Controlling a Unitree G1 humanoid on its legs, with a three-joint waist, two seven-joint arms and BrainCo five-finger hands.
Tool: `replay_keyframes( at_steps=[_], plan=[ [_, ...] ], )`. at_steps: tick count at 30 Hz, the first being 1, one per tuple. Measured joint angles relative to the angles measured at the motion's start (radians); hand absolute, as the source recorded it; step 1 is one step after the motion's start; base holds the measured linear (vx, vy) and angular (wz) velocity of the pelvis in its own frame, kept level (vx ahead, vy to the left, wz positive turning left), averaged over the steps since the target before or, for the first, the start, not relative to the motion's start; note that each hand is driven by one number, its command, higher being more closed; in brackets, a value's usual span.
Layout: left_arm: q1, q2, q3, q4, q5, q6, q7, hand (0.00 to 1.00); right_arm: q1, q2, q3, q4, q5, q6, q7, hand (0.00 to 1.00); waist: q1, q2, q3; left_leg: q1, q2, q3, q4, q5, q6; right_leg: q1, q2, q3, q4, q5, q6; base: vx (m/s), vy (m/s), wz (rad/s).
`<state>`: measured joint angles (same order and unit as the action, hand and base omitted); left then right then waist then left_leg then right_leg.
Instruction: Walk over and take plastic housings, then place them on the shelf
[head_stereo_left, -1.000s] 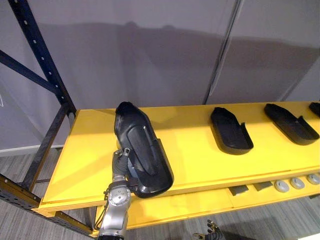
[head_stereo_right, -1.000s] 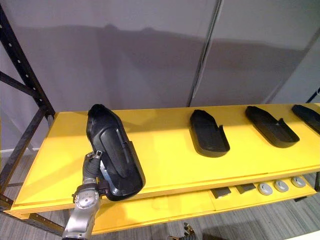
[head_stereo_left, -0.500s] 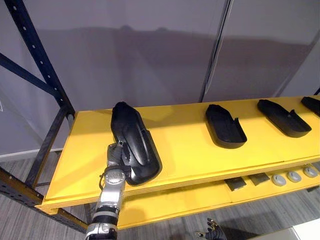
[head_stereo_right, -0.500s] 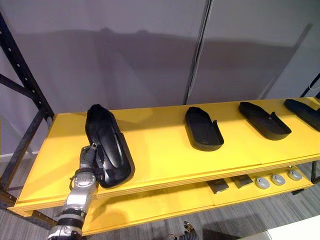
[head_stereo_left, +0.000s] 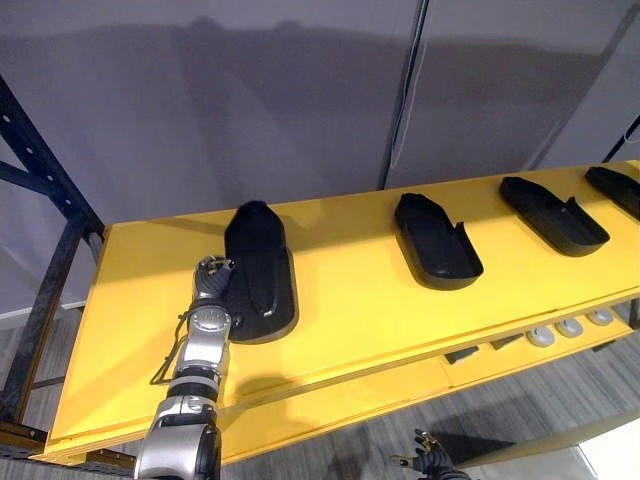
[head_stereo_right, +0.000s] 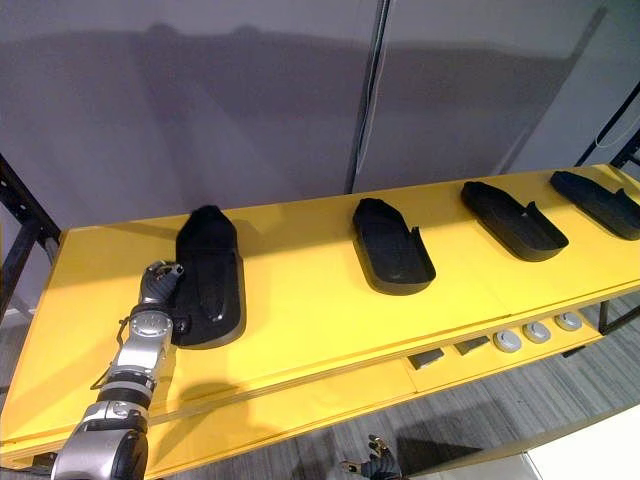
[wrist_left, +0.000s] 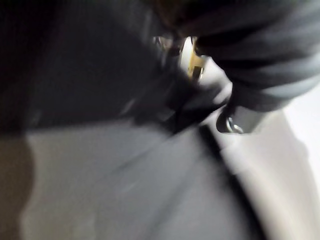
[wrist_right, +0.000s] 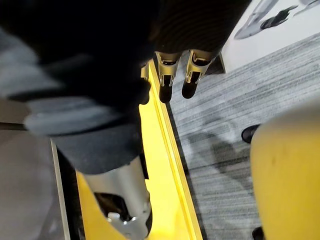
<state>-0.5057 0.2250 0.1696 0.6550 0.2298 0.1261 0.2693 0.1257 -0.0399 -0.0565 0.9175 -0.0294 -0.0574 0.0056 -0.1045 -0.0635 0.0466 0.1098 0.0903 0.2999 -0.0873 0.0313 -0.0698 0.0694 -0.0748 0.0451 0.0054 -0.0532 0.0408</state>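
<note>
Surroundings of the work area. A plain grey wall rises beyond the left hand, and a thin dark strip runs down it, above and to the hand's right. Far to the hand's right and lower, three round silver discs lie in a row. Two small dark grey blocks sit beside them on the side nearer the hand. Lower still is grey plank-patterned floor, with a white surface at its far right.

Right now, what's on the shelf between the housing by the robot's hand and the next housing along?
Nothing: only bare yellow shelf lies between the housing by the left hand and the next housing, as both eye views show.
</note>
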Motion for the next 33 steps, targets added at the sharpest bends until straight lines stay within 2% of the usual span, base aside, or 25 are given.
replay_keyframes(
  at_steps=[3,10,12,17,19,22,23,27,31,33],
  plan=[
    [-0.003,0.012,-0.001,-0.002,-0.001,-0.005,0.000,0.00,0.000,-0.001,0.000,0.005,0.000,-0.001,0.000,0.00,-0.001,-0.011,0.004,0.001,-0.003,0.001,0.000,-0.001,-0.001,-0.001,-0.003,0.002,-0.001,0.002,0.004,-0.06,0.014,-0.03],
    [0.001,0.004,-0.001,-0.037,0.000,0.007,0.010,0.00,-0.004,-0.006,0.000,0.012,0.000,-0.002,0.000,0.00,0.002,-0.011,0.007,0.001,-0.003,0.000,0.000,0.000,0.000,-0.001,-0.002,0.002,-0.001,0.003,0.004,-0.02,0.000,0.00],
    [0.025,-0.017,-0.001,-0.113,-0.001,0.009,0.021,0.00,-0.005,-0.006,0.000,0.013,0.000,-0.002,0.000,0.00,0.004,-0.010,0.009,0.000,-0.003,-0.001,0.000,0.000,0.000,-0.001,-0.002,0.002,-0.001,0.003,0.004,0.00,0.000,0.00],
    [0.152,-0.113,-0.032,-0.432,-0.002,0.000,0.079,0.00,-0.006,-0.010,-0.001,0.016,0.000,-0.002,0.000,0.00,0.011,-0.007,0.012,0.000,-0.003,-0.005,0.000,0.000,0.000,0.002,-0.002,-0.001,-0.001,0.002,0.004,-0.01,-0.004,0.01],
    [0.239,-0.146,-0.074,-0.602,-0.001,-0.025,0.097,0.00,-0.005,-0.013,-0.002,0.016,0.000,-0.002,-0.001,0.00,0.013,-0.004,0.013,0.008,-0.002,-0.002,0.000,-0.001,0.000,0.012,-0.003,0.011,0.005,0.003,0.004,-0.02,-0.004,-0.05],
    [0.327,-0.171,-0.130,-0.766,0.002,-0.072,0.098,0.00,0.003,-0.018,-0.002,0.015,0.000,-0.004,-0.005,0.00,0.028,-0.001,0.013,0.020,0.001,0.002,0.000,-0.007,-0.001,0.019,-0.001,0.024,0.010,0.002,0.005,-0.04,-0.003,-0.07],
    [0.370,-0.184,-0.162,-0.845,0.008,-0.096,0.097,1.00,0.007,-0.022,-0.003,0.015,0.000,-0.006,-0.005,0.00,0.036,0.001,0.014,0.020,0.001,0.002,0.000,-0.010,-0.001,0.017,-0.001,0.024,0.014,0.001,0.005,-0.07,-0.007,0.00],
    [0.553,-0.219,-0.247,-1.034,0.012,-0.168,0.092,1.00,0.043,-0.032,-0.019,-0.005,0.000,-0.011,-0.011,0.00,0.062,0.014,0.014,0.021,0.000,0.001,0.000,-0.023,-0.003,0.016,-0.005,0.025,0.032,-0.011,0.020,-0.07,-0.007,0.01],
    [0.727,-0.224,-0.314,-1.089,0.003,-0.232,0.051,1.00,0.095,-0.044,-0.018,-0.004,-0.014,-0.011,-0.021,0.00,0.088,0.013,0.005,0.014,-0.003,-0.010,0.000,-0.023,-0.003,0.003,-0.008,0.013,0.058,-0.030,0.024,-0.02,-0.019,0.10],
    [0.810,-0.227,-0.344,-1.088,-0.038,-0.254,0.021,1.00,0.126,-0.046,-0.018,-0.006,-0.015,-0.014,-0.035,0.00,0.096,0.011,0.005,0.009,-0.003,-0.014,0.001,-0.019,0.003,0.002,-0.011,-0.001,0.057,-0.030,0.024,0.00,-0.011,0.07]
  ],
)
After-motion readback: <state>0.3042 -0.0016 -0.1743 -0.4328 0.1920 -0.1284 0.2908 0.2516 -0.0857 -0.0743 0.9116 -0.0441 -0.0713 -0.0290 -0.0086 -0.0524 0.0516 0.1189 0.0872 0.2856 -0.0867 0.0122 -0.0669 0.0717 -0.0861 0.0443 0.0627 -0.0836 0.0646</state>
